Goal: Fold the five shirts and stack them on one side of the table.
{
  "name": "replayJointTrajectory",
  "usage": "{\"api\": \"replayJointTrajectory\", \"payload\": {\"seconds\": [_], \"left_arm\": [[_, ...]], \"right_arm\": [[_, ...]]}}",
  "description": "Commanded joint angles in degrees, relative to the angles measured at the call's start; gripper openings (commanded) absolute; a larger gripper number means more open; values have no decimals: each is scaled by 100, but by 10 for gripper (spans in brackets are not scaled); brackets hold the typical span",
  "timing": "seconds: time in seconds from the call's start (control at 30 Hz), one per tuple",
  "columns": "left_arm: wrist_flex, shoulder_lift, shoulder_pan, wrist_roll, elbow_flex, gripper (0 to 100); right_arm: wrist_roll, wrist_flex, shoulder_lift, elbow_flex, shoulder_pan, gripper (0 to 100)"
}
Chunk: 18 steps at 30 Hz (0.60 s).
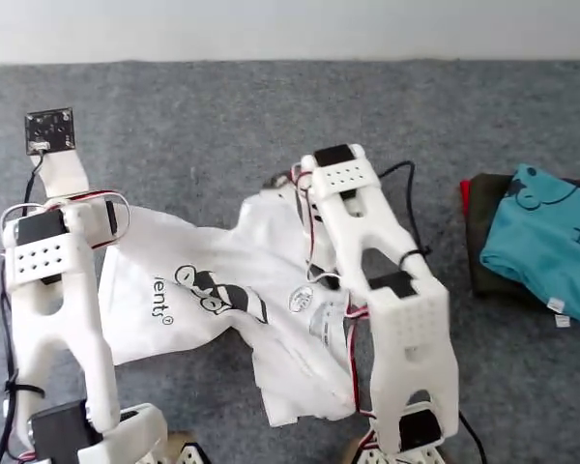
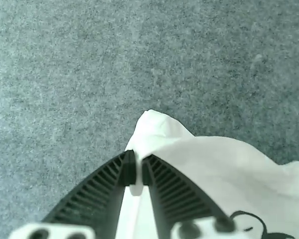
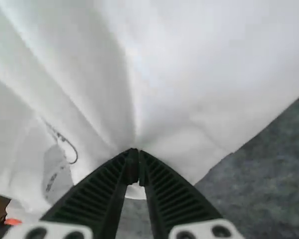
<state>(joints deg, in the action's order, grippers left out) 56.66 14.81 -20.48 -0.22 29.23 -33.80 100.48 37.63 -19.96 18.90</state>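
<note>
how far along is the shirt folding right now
Done: a teal shirt lies folded on a dark shirt at one side of the table; a red sliver beside them may be a third. In hand: the left gripper and right gripper are each shut on the crumpled white shirt. Left: folding it and adding it to the pile.

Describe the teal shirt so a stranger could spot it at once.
On the grey table, look past the white shirt to the high view's right edge. The teal shirt tops a pile there, over a dark garment, the only blue-green cloth.
</note>
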Motion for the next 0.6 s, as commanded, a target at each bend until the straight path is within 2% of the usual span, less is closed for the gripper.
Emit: {"api": "replayJointTrajectory", "payload": {"seconds": [0.0,0.13,0.3,0.4,0.57], "left_arm": [[18,79,18,9,-75,13],[26,79,18,9,-75,13],[26,79,18,0,-75,13],[-9,79,18,0,-75,13],[0,70,26,0,-66,13]], "right_arm": [[-387,215,-1182,1266,-224,8],[-633,-92,-2255,2224,-321,8],[-563,-804,-3978,2242,-251,13],[-141,-1455,-4215,2198,-374,45],[993,-2132,-3538,1925,-295,199]]}}
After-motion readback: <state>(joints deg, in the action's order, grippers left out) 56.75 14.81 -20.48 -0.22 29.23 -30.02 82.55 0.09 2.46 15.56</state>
